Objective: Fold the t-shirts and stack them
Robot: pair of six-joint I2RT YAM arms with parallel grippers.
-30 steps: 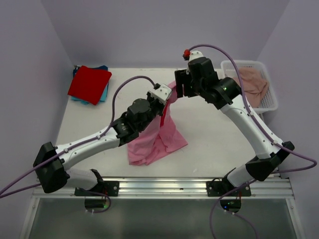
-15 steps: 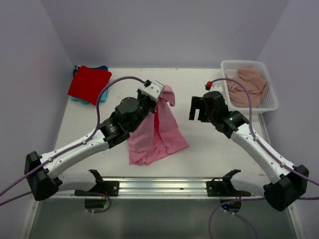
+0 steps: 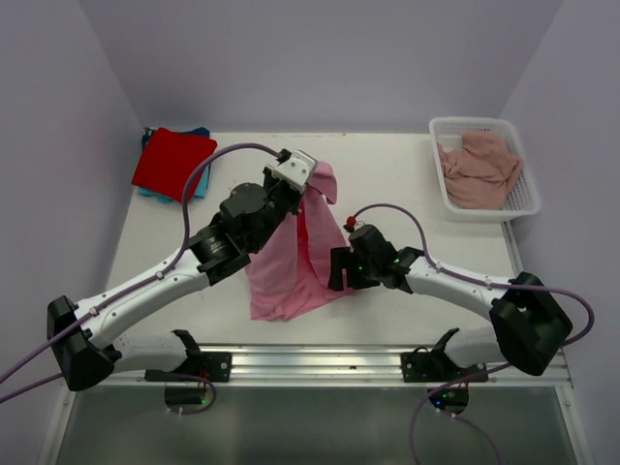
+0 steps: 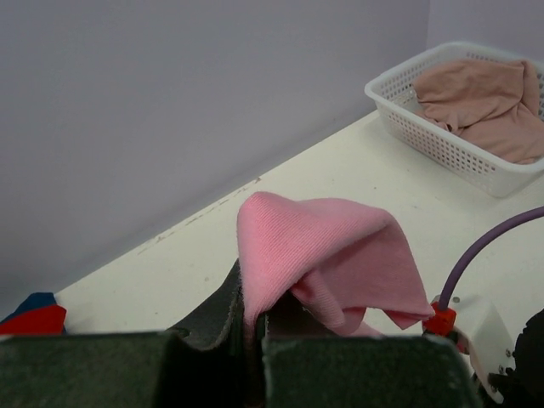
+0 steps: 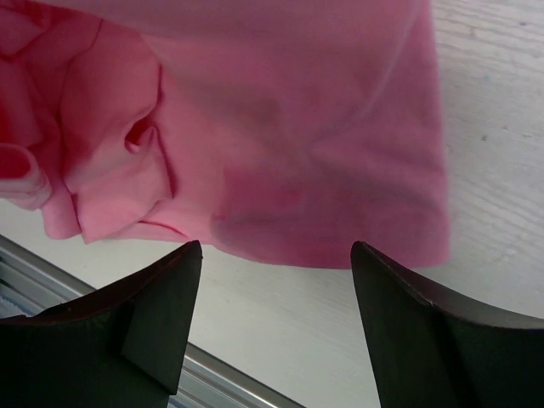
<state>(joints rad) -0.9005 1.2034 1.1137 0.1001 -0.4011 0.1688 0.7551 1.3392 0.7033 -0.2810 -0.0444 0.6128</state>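
Pink t-shirt (image 3: 300,260) pinched by left end effector (image 4: 252,327); right end effector (image 5: 274,248), spread, dropped to hem.

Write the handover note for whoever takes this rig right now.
Left gripper: shut on the bright pink t-shirt, holding one end lifted.
Right gripper: open, low by that shirt's lower edge, holding nothing.
Done: red t-shirt lies folded on the teal-blue t-shirt, far left corner.
Left: fold and stack the bright pink one, then the dusty-pink t-shirt in the basket.
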